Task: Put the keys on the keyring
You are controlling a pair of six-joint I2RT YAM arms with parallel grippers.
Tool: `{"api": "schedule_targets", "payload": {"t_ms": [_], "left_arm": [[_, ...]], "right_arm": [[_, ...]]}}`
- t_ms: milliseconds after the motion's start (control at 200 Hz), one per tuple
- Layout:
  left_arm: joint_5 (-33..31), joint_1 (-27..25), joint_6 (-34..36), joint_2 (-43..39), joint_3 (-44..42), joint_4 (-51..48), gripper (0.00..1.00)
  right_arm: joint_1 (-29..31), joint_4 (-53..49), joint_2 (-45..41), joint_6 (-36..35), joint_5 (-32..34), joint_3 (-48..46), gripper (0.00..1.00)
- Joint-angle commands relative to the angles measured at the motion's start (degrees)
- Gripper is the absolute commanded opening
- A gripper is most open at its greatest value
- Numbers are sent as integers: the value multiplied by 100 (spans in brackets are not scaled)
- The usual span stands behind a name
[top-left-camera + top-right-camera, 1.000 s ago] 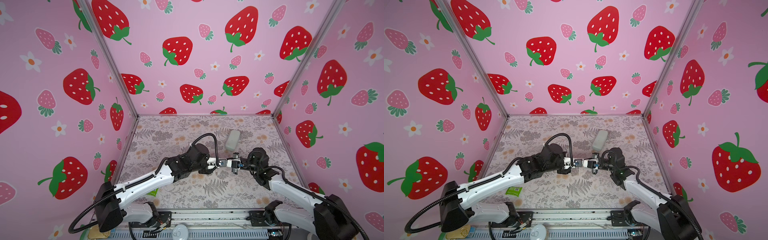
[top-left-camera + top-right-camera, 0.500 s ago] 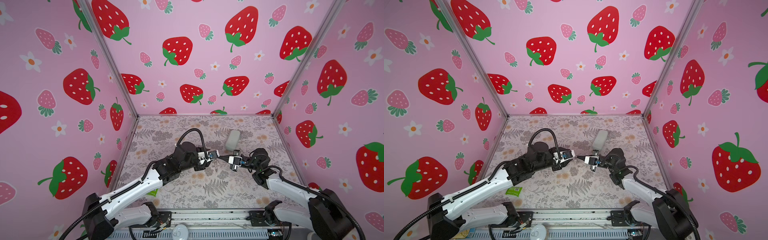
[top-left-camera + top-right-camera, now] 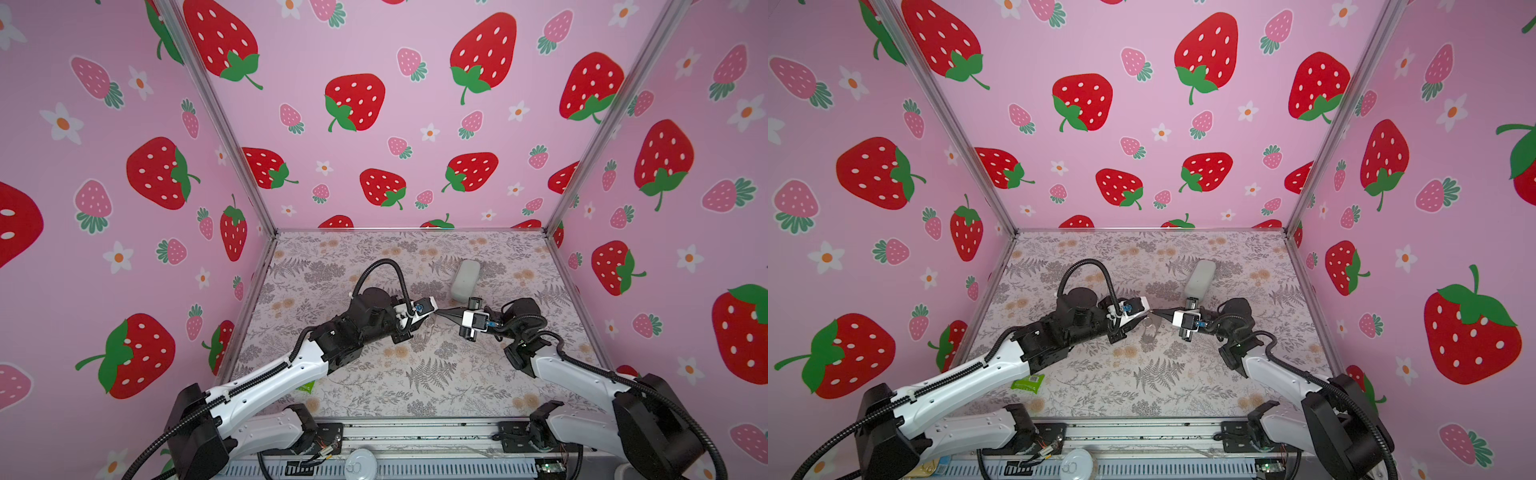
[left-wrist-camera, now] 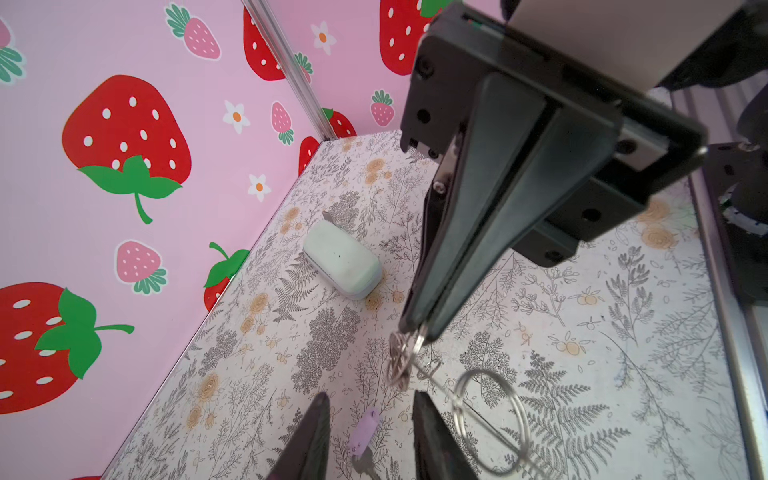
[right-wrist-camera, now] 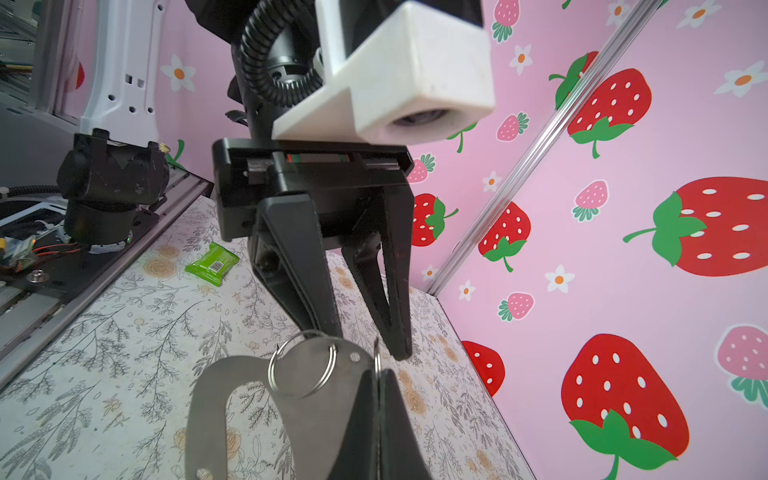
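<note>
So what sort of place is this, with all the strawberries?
Probably a robot test booth: a left arm and right arm mounted on a rail, strawberry-print walls on a metal frame.

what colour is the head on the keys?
Pale lilac-pink head on the keys, with a dark metal part. Clearest in the left wrist view.

Probably robot lab booth: strawberry-print panel walls [image 3: 374, 62], floral-print tabletop [image 3: 457, 386], aluminium base rail [image 3: 415, 432], exposed wiring [image 5: 54, 249].
</note>
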Motion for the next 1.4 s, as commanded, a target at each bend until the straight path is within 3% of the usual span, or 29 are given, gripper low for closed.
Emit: {"api": "schedule_targets", "payload": {"t_ms": [0, 290, 815, 1301, 1396], "left_arm": [[87, 13, -126, 48, 5, 424, 34], [498, 12, -159, 102, 96, 422, 30], [600, -13, 2, 198, 350, 219, 17], [435, -102, 646, 192, 722, -824, 7], [331, -145, 862, 220, 834, -1067, 7]], "right_arm": [[24, 356, -58, 112, -178, -31, 2], [48, 487, 13, 169, -180, -34, 1], [49, 435, 72, 138, -198, -31, 2], [49, -1006, -167, -732, 89, 254, 11], [48, -1252, -186, -863, 161, 333, 18]]}}
